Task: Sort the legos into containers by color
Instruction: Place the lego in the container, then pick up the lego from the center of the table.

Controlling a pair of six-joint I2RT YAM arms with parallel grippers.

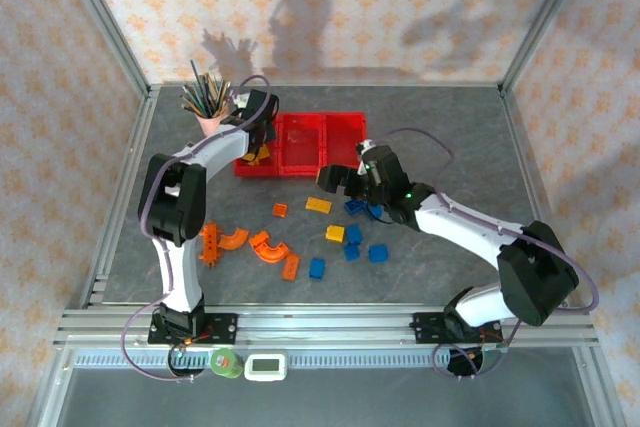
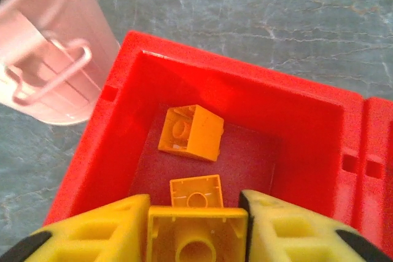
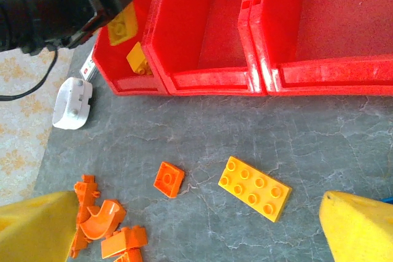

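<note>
Two arms: bolted side by side at the near edge of a grey marbled desk [image 1: 450, 147]; the left one reaches far out and the right one leans toward the middle.
Nearest legos: blue bricks [image 1: 317, 268] and orange arches [image 1: 267, 247] lie loose on the desk just beyond the arm bases, with an orange brick [image 1: 291, 267] between them.
Farther legos: a loose yellow brick [image 1: 335, 233], a flat yellow plate [image 3: 253, 188] and a small orange square [image 3: 168, 179] lie apart from one another, short of the bins.
Right claw [image 3: 196, 225]: spread wide and empty, hanging over the desk near the flat yellow plate.
Containers [image 1: 300, 142]: three low red bins joined in a row toward the far side of the desk.
Left claw [image 2: 196, 213]: poised over the leftmost bin [image 2: 202, 78], its fingers pressed against both sides of a held yellow lego [image 2: 195, 240], pinching it.
Inside the leftmost bin: two yellow bricks [image 2: 191, 132] rest on the floor, the farther one tilted, a small gap between them.
Pink cup [image 1: 210, 119]: stands just beside the leftmost bin, on its far left, full of pencils.
</note>
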